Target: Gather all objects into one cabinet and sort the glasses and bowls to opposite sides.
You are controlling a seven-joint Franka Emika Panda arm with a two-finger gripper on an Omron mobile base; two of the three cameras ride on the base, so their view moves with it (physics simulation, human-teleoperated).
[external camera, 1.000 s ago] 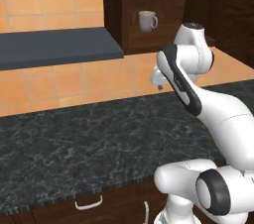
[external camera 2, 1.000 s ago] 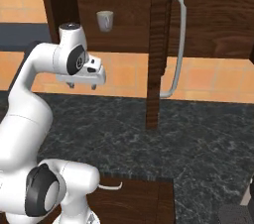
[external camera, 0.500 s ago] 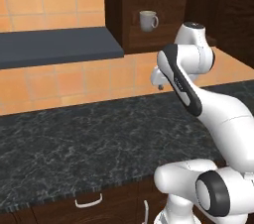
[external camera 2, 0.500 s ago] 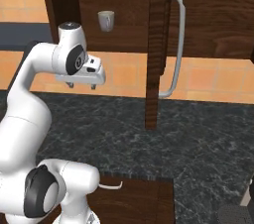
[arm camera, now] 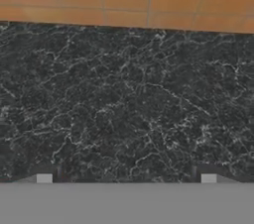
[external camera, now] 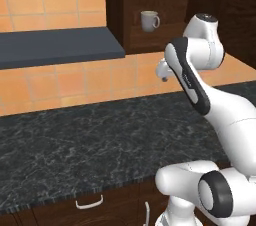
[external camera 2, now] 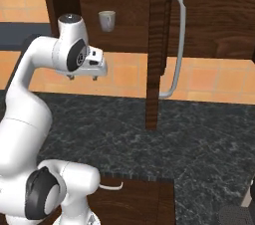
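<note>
1. Left base view: one pale handled mug (external camera: 149, 20) stands upright inside the open cabinet (external camera: 150, 37); the other pieces, I judge, are yet to be gathered.
2. Right base view: that mug (external camera 2: 106, 20) sits left of the door's white handle (external camera 2: 177, 45); the gripper (external camera 2: 82, 76) hangs below, empty.
3. Hand view: fingertips (arm camera: 43, 178) spread wide apart over the bare black countertop (arm camera: 127, 99).

I see a dark marbled desk (external camera: 75, 140) running below an orange tiled wall (external camera: 55, 77). Above the desk, a flat grey shelf (external camera: 55, 47) juts from that wall; brown drawer fronts (external camera: 90, 205) sit beneath the desk's edge.
</note>
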